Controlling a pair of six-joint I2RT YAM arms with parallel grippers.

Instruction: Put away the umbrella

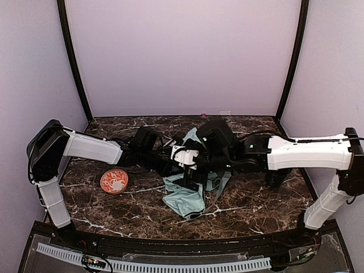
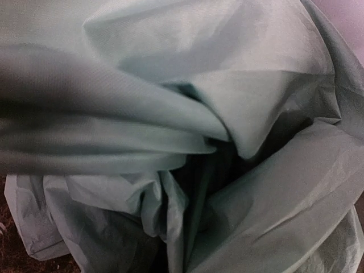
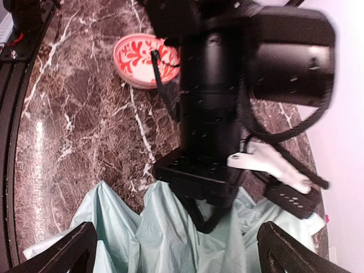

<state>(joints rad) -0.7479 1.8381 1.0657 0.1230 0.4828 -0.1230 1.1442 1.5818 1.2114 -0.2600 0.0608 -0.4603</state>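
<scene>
Crumpled pale-mint umbrella (image 2: 267, 96), dark folds

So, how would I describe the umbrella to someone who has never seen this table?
Start from the dark marble table and look at its middle. The umbrella is the crumpled heap of pale mint-green fabric lying there. Its neighbour, a small round red-and-white dish, is flat and patterned, not soft cloth.

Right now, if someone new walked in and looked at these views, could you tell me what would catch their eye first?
The crumpled mint-green umbrella in the middle of the marble table draws the eye first, with the left arm and right arm meeting over it. Its fabric fills the left wrist view, and the right gripper stands open above it. A red-and-white dish lies on the table to its left.
</scene>
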